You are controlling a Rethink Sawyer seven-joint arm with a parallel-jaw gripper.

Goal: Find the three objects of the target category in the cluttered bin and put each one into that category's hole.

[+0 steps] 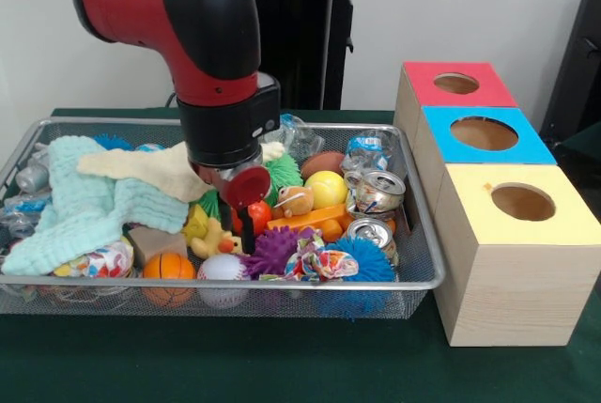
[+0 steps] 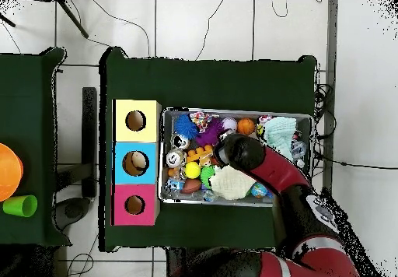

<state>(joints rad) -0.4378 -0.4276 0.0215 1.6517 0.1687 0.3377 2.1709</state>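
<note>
Over the green worktop point(image 1: 282, 365) the arm point(image 1: 202, 55) dips into the crowded bin point(image 1: 427, 276), whether its fingers are clenched I cannot tell, while the three-holed boxes point(image 1: 507, 234) seemingly await most targets.

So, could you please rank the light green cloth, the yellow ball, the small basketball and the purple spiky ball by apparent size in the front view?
1. Light green cloth, by far the largest.
2. Purple spiky ball.
3. Small basketball looks larger than the yellow ball; the basketball sits nearer the camera, so the yellow ball comes last.
</note>
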